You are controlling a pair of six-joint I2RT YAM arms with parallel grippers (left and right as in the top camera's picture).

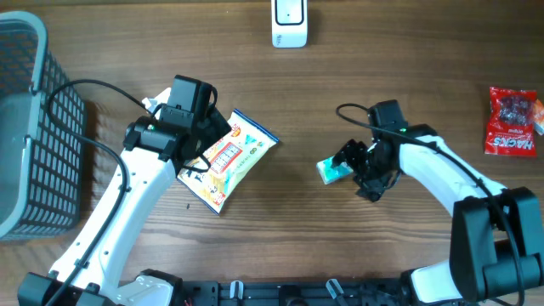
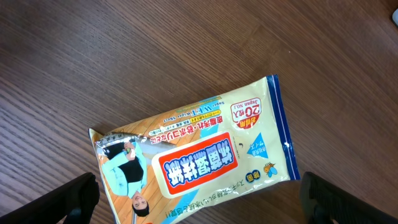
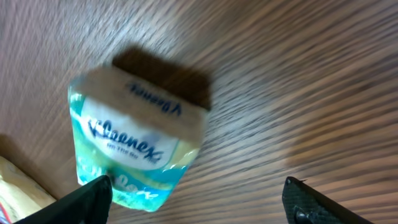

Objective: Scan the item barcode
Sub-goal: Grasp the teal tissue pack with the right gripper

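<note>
Well, the left gripper (image 2: 202, 198) gapes wide above a flat, glossy wet-wipes pack (image 2: 193, 155) that lies on the wood-grain table (image 2: 93, 62), printed in Japanese with "20" on one corner. The right gripper (image 3: 199, 200) stands wide too, over a soft, crinkly Kleenex pack (image 3: 134, 146) lying by one finger. A white scanner (image 1: 289, 21) sits at the far edge, with a red HACKS bag (image 1: 512, 121) to the right and a grey lattice basket (image 1: 25, 127) to the left.

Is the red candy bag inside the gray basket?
No, the red bag lies on the bare table at the right side, far from the gray basket at the left edge.
</note>
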